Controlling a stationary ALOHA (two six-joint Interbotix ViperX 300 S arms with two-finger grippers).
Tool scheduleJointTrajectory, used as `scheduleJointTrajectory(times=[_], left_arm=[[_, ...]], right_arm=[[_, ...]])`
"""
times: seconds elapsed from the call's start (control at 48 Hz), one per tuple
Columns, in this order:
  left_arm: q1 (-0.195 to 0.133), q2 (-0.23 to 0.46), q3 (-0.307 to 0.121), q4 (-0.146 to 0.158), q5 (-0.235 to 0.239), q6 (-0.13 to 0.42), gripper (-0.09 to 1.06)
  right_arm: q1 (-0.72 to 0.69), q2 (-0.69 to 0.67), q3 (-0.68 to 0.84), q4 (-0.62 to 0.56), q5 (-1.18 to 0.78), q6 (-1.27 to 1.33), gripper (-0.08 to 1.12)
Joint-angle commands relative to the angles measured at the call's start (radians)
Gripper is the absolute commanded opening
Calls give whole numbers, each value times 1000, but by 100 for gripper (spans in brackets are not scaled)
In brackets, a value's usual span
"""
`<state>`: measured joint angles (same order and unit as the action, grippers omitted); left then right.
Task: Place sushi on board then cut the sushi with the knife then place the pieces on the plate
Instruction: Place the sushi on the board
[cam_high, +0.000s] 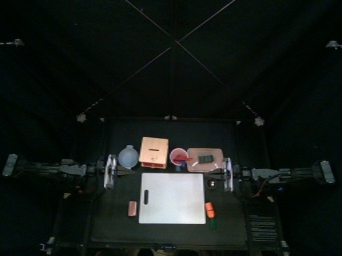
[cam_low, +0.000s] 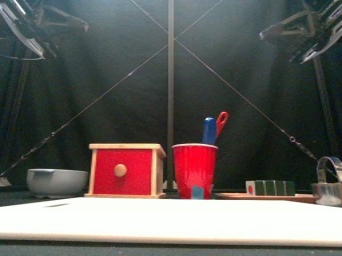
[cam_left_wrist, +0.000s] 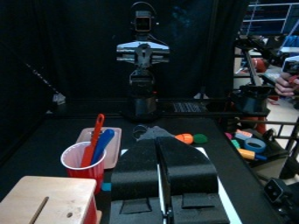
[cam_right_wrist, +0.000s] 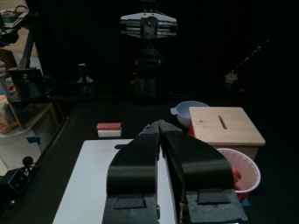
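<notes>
Front view shows the sushi (cam_low: 275, 187) as a short row of dark green blocks. The blocks touch each other and lie flat. I cannot count them for sure. The sushi lies on the pink plate (cam_low: 230, 196), at the far right of the table (cam_high: 114, 225). It is just right of the cup (cam_low: 195, 168) and past the far right corner of the board (cam_high: 174, 198). It is apart from the board.

There is one sushi roll, one plate and one white board. The board lies flat in the middle of the table, on the near side.

There is one red cup, and two knives stand in it. One is a blue knife (cam_low: 209, 130) and one is a red knife (cam_low: 221, 120). Both stick up out of the top.

There is one wooden box (cam_low: 127, 170) with a red front, just left of the cup. One blue-grey bowl (cam_low: 56, 181) sits left of the box. One round metal cutter (cam_low: 327, 188) sits in front of the plate.

Two small toys lie on the table. One red and white toy (cam_right_wrist: 108, 129) is left of the board. One orange toy (cam_left_wrist: 184, 138) is right of it.

There are two grippers. The left gripper (cam_left_wrist: 163, 144) is at the left side of the table and the right gripper (cam_right_wrist: 163, 131) is at the right side. Both are well apart from the sushi. On each one the two jaws are pressed together, with nothing between them.
</notes>
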<state>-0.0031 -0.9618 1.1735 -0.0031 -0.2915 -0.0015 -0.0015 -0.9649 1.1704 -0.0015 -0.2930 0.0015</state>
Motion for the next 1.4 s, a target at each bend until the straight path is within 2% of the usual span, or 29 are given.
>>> scheduleJointTrajectory(times=[0.021, 0.167, 0.292, 0.5, 0.729, 0.833, 0.958, 1.208, 1.292, 1.396], left_arm=[[8, 49, 3, -5, -17, 0, -2], [8, 97, 3, -14, -34, 0, -3], [6, 143, 2, -14, -72, 2, -3], [2, 189, 3, -14, -110, 3, -3], [3, 204, 3, -15, -114, 3, -3], [2, 204, 3, -14, -114, 5, -3], [3, 206, 3, -14, -114, 2, -3], [3, 209, 8, -15, -114, 0, -3], [5, 215, 8, -15, -114, 0, -3], [9, 224, 8, -15, -114, 0, -3]], right_arm=[[-6, 15, 2, 8, -2, 6, 10], [-35, 29, 2, 43, 40, 40, 9], [-83, 35, -14, 92, 110, 54, 9], [-201, 44, -86, 123, 367, 57, 10], [-362, 84, -176, 114, 647, 46, 15], [-428, 120, -201, 86, 710, 41, 25], [-471, 164, -210, 51, 726, 38, 43], [-482, 281, -215, -21, 744, 35, 89], [-482, 321, -227, -52, 765, 25, 99], [-480, 367, -242, -110, 804, -11, 101]])
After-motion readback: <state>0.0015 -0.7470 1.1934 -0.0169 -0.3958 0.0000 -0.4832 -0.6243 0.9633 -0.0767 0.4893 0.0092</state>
